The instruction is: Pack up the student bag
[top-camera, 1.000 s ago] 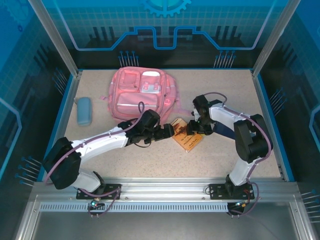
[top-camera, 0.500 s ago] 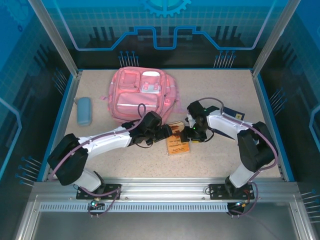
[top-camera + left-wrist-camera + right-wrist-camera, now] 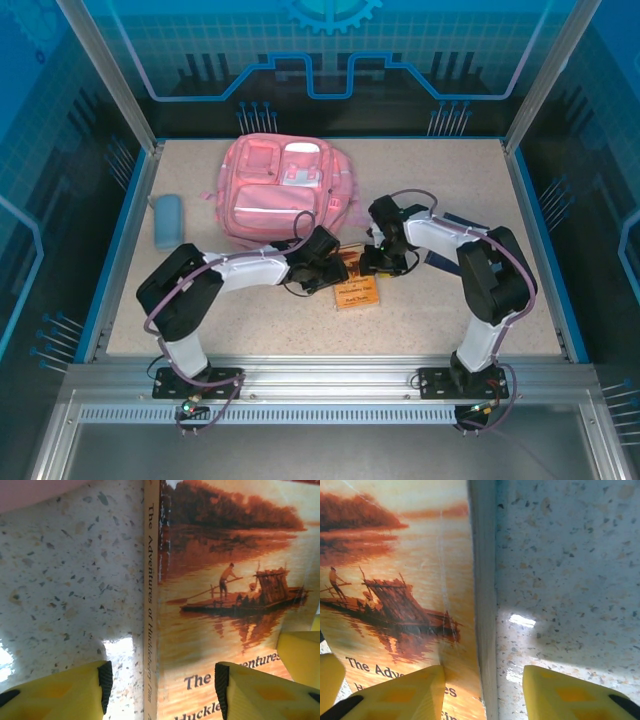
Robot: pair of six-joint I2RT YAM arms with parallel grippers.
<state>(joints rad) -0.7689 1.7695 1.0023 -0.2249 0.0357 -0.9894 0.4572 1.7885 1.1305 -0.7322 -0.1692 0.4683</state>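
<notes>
The bag's (image 3: pixel 285 190) likely next load, the book (image 3: pixel 355 285), lay flat on the table (image 3: pixel 450 310) between the arms. The left gripper (image 3: pixel 162 685) straddled its spine and the right gripper (image 3: pixel 485 685) its page edge, both with jaws apart and clamped on nothing. Just beyond, the bag lay flat at the back, and the risk was that fingers closing on so thin an edge would catch only the cover, letting the book flop open or skid against the bag.
</notes>
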